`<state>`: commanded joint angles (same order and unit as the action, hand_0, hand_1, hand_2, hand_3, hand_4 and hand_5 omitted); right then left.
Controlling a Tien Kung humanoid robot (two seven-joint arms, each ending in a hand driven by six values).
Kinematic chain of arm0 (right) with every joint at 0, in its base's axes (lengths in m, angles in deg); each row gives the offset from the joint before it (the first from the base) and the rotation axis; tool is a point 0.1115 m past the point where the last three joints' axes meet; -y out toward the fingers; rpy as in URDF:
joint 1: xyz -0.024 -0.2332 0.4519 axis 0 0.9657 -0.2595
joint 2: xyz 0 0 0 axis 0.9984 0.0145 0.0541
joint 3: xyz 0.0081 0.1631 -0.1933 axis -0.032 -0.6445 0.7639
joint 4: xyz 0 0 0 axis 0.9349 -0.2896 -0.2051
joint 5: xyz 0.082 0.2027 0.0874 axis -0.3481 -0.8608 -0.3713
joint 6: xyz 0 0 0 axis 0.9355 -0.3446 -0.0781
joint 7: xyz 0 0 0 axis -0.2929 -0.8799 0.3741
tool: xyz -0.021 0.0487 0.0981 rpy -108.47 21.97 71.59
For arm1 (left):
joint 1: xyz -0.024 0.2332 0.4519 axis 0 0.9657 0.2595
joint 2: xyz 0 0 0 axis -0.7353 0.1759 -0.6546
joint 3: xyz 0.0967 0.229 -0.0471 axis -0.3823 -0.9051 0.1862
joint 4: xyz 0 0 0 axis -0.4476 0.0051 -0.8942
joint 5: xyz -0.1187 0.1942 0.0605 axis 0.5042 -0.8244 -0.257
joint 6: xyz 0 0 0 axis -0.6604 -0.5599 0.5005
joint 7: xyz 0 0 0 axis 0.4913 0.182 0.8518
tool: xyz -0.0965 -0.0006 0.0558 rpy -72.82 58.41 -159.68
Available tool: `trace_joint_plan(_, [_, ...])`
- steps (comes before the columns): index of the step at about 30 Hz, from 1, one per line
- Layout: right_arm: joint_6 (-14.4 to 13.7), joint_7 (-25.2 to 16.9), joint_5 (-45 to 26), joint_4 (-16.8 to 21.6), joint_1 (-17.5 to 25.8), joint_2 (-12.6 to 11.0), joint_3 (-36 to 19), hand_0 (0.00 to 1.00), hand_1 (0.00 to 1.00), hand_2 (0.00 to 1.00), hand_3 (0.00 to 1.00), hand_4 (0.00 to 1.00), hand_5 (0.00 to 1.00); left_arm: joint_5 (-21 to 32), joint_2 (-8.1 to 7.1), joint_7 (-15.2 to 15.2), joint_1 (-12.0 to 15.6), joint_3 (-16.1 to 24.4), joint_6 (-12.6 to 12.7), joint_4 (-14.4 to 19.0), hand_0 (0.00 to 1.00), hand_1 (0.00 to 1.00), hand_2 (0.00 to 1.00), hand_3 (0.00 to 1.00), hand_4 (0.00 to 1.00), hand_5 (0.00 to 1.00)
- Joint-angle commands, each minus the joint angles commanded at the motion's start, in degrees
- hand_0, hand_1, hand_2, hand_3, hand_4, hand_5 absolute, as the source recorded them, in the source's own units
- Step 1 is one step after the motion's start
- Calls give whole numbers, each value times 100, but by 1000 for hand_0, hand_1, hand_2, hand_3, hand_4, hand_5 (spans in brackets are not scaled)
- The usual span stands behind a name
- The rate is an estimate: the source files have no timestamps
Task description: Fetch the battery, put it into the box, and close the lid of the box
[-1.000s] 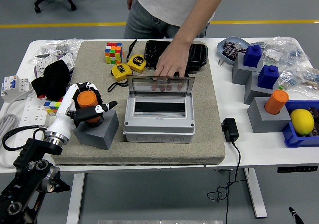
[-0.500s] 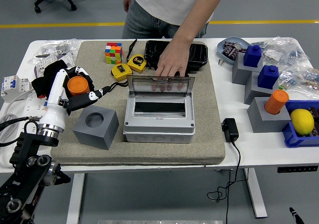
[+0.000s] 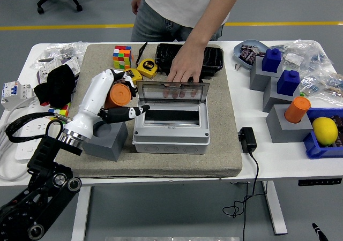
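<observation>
My left hand is shut on the orange battery, a short cylinder, and holds it in the air just left of the grey box. The box's inside is open to view, and its clear lid stands upright at the back. A person's hand rests on the lid's top edge and keeps it up. Under my forearm sits the grey holder block with its round socket partly hidden. My right arm is out of view.
Two yellow tape measures, a colour cube and a black tray lie behind the box. Right of the mat are grey blocks with blue pieces, another orange battery, a lemon and a black adapter.
My left hand lifted the orange battery out of the grey block, rose to the left, then swung right toward the box's left side. The person's hand kept holding the lid.
</observation>
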<state>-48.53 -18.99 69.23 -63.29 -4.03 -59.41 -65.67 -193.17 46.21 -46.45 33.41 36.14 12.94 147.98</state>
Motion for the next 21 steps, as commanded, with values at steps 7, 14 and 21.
trace_joint_plan(7, [-2, 3, -12, 0, -16, -13, 15, 814, 721, 731, 774, 998, 989, -275, -44, -71, -465, -862, 119, -232, 51, 2, 15, 23, 991, 97])
trace_joint_plan(14, [1, 5, 6, 0, -37, -23, 25, 813, 722, 731, 774, 998, 990, 134, -1, 20, -1030, -1791, 183, -630, 51, 2, 14, 20, 988, 107])
trace_joint_plan(21, [3, 17, 32, 0, -45, -21, 21, 814, 722, 731, 774, 998, 991, 893, 167, 267, -1357, -2121, 240, -1100, 51, 2, 13, 20, 963, 122])
